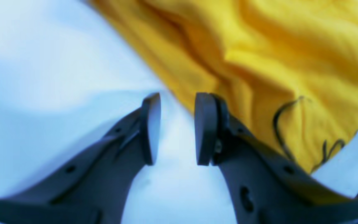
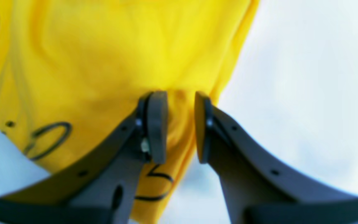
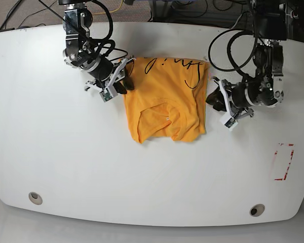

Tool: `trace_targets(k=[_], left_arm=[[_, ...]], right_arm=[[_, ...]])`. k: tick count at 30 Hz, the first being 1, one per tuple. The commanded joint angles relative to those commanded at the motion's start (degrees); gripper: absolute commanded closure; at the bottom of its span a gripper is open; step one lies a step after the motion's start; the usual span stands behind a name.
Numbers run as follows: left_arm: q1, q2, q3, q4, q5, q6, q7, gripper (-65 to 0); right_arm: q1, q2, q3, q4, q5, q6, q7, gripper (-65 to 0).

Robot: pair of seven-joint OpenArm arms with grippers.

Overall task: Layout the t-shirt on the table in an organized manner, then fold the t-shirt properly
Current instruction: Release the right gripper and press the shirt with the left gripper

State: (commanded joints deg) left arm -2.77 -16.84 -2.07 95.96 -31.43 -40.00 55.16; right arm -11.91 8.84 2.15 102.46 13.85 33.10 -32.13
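Observation:
The orange-yellow t-shirt lies near the middle of the white table as a rough rectangle, black lettering at its far edge and wrinkles toward the near edge. My right gripper is at the shirt's left edge. In the right wrist view its fingers stand apart, and a fold of the t-shirt lies in the gap of the gripper. My left gripper hangs just off the shirt's right edge. Up close it is open over bare table, with the t-shirt beside its right finger.
A red rectangular outline is marked near the table's right edge. Two round grommet holes sit near the front edge. Black cables loop above the far side behind both arms.

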Motion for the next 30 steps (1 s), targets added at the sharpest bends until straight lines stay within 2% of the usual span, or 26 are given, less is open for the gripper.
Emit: trace_targets(k=[4, 8, 12, 15, 17, 19, 20, 25, 30], left_arm=[[0.5, 0.4, -0.9, 6.4, 0.4, 0.0, -0.2, -17.2], [-0.3, 4.4, -0.9, 7.6, 0.4, 0.0, -0.4, -17.2], [-2.2, 8.9, 0.6, 7.5, 0.7, 5.1, -2.0, -17.2], [-2.5, 11.9, 4.7, 7.4, 3.9, 9.6, -5.4, -17.2], [-2.5, 14.6, 8.9, 7.4, 8.3, 12.8, -9.3, -17.2], [-2.3, 17.1, 12.0, 7.0, 12.7, 14.9, -12.4, -17.4], [-1.7, 19.2, 14.4, 5.8, 16.4, 16.3, -14.5, -17.2], [-0.4, 24.8, 18.5, -0.9, 25.5, 20.2, -21.7, -17.2], [1.5, 25.8, 21.4, -7.1, 28.6, 23.5, -27.9, -17.2]], right_arm=[[0.4, -0.1, 1.8, 6.2, 0.0, -0.09, -4.7, -14.7], [0.5, 0.0, 4.5, 10.5, -0.1, 0.26, -7.7, -15.1], [0.5, 0.1, 6.8, 11.8, -0.1, 0.35, -8.3, -15.1], [0.5, 0.8, 8.5, 11.8, -0.1, 0.35, -8.4, -15.1], [0.4, 1.8, 9.4, 11.8, 0.3, 0.35, -8.4, -15.1], [0.4, 2.2, 9.8, 11.8, 0.4, 0.35, -8.4, -14.9], [0.3, 2.2, 10.0, 11.8, 0.1, 0.35, -8.4, -14.9], [0.2, 2.2, 13.2, 11.8, 0.4, 0.35, -8.4, -14.9], [0.2, 2.2, 15.5, 11.8, 0.4, 0.35, -8.4, -15.1]])
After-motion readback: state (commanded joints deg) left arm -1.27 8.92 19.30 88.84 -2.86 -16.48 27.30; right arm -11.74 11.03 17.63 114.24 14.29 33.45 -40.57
